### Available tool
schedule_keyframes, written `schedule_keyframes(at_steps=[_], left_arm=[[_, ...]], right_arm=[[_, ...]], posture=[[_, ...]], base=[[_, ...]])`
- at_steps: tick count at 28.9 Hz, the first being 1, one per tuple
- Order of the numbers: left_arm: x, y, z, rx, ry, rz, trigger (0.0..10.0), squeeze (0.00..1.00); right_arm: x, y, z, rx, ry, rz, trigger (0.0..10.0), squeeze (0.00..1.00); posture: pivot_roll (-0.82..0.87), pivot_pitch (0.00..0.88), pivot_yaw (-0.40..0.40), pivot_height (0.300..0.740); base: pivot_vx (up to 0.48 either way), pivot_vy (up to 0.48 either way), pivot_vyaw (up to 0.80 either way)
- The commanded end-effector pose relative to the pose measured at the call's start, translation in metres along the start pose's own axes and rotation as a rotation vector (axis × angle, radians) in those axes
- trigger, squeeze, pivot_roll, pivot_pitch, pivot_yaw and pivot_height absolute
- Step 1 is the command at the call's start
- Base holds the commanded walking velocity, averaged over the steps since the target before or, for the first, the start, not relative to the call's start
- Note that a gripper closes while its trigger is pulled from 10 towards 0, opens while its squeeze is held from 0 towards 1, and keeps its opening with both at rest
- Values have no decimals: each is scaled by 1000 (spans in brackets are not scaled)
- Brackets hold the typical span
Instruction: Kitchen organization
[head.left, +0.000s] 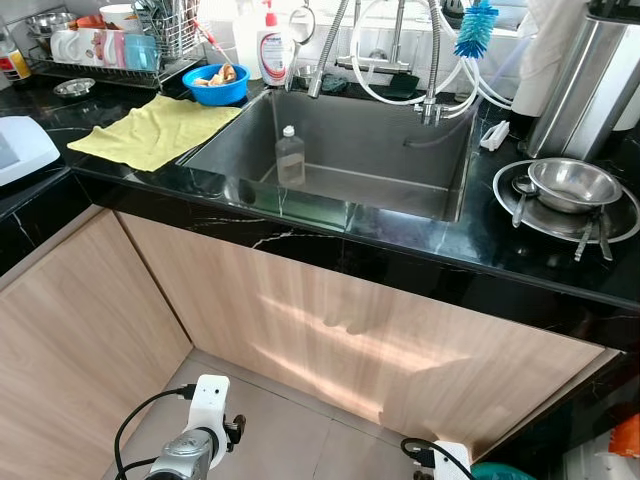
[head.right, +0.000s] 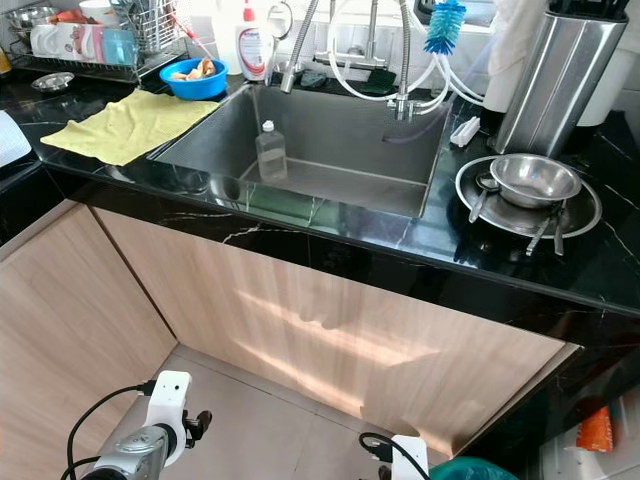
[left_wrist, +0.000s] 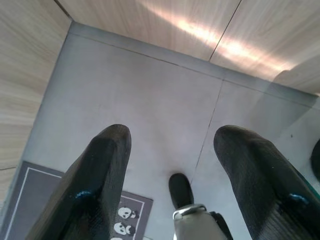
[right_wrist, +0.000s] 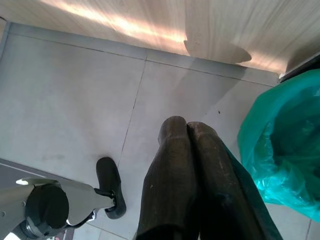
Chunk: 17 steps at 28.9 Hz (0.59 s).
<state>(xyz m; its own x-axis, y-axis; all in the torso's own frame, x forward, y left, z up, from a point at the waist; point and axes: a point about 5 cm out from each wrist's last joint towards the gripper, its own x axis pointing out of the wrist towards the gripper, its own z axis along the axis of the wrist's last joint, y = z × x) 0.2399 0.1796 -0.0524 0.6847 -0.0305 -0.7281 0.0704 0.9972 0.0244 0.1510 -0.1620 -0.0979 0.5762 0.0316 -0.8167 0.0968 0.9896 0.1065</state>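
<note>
You are facing the kitchen sink (head.left: 440, 130) with both arms hanging low at the bottom of the head views, nothing yet picked up. The left gripper (left_wrist: 172, 165) is pointing down at the grey floor tiles (left_wrist: 125, 100) with its two black fingers spread well apart and nothing between them. The right gripper (right_wrist: 186, 150) is hanging with its fingers pressed together on nothing, just beside a green plastic bag (right_wrist: 285, 155) at the right of that wrist view.

The things you are likely to be tidying are lying at the top of the frame. A clear bottle (head.left: 290, 157) is standing upright inside the basin at centre; a yellow cloth (head.left: 155, 130) is spread on the black counter (head.left: 420, 245) at upper left; a blue bowl (head.left: 215, 84) is sitting just behind it; a steel bowl (head.left: 573, 183) is resting on a round tray (head.left: 618, 226) with utensils at right.

The risks you are facing:
- The bottle is light and tall, so a sideways brush from a finger is likely to be tipping it over in the basin.
- The hoses (head.left: 470, 75) and faucet (head.left: 330, 45) are hanging over the sink; an arm raised straight up could be snagging them.
- The counter edge is standing between the arms and the sink, so a careless lift could be knocking a wrist against it.
- The right gripper could be catching the bag as it rises.
</note>
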Motion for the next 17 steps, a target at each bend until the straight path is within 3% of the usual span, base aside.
schedule_keyframes(at_steps=[1,3,17], left_arm=[[0,3,-1,33,13,11,10000,0],[0,3,-1,30,11,11,10000,0],[0,1,1,3,2,1,10000,0]], right_arm=[[0,1,-3,4,10,0,10000,0],[0,1,-3,3,10,1,10000,0],[0,1,-2,5,5,-2,10000,0]], posture=[[-78,0,46,740],[-78,0,46,740],[-78,0,48,740]], base=[[0,0,-712],[0,0,-709],[0,0,0]])
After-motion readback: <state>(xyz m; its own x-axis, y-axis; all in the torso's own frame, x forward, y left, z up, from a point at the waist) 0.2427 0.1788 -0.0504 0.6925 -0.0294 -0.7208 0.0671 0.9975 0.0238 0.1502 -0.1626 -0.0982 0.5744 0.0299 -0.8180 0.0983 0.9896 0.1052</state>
